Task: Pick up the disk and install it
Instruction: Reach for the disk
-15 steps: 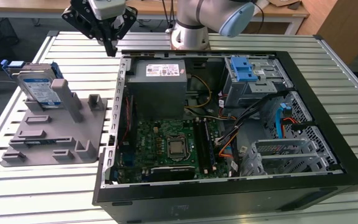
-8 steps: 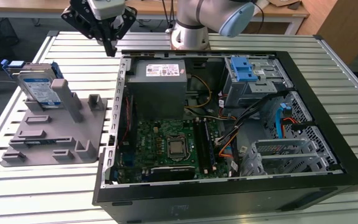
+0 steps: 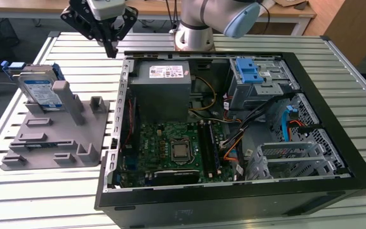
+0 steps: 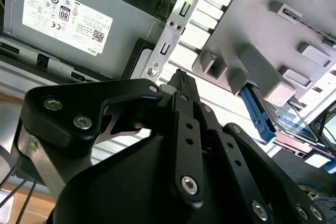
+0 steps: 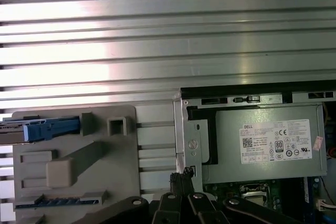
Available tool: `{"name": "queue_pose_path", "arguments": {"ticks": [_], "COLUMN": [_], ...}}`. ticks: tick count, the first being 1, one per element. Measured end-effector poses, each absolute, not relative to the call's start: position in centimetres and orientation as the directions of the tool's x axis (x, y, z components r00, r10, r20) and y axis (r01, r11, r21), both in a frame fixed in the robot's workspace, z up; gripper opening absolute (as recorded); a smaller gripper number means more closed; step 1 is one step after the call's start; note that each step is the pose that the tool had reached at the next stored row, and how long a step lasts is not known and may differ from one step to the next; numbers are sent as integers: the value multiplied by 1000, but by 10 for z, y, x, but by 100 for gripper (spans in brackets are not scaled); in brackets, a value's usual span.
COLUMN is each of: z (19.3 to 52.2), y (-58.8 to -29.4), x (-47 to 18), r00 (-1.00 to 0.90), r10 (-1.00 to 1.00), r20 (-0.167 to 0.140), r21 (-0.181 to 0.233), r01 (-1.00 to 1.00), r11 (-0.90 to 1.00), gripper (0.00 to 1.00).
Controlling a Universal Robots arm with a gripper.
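- 1 disk (image 3: pixel 41 90): it stands on edge in a slot at the far end of the grey holder (image 3: pixel 55 138), with blue rails along its sides. It is on the exterior view's left, well apart from the gripper.
- 1 grey holder, sitting on the slatted metal table (image 3: pixel 62 52), just beside the case.
- 1 open computer case (image 3: pixel 234 202), with 1 grey power-supply box (image 3: pixel 164 83) and 1 blue latch (image 3: pixel 249 71) inside.
- 1 arm (image 3: pixel 199 24): its base stands behind the case and it reaches toward the exterior view's left.
- 1 gripper (image 3: pixel 112 48): it hangs fingers-down over the table near the case's back corner, beyond the holder, touching nothing.
- Jaws: pressed together, with nothing between them.
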State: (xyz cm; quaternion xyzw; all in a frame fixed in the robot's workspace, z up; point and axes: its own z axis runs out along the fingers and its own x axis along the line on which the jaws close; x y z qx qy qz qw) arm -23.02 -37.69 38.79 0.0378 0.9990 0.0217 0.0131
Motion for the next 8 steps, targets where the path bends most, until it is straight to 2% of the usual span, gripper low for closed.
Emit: {"name": "queue_pose_path", "arguments": {"ticks": [8], "z": [388], "y": [-376], "x": [-235], "r00": [-997], "r10": [76], "r20": [-24], "r21": [44], "r01": [75], "r11": [996], "gripper": [11]}}
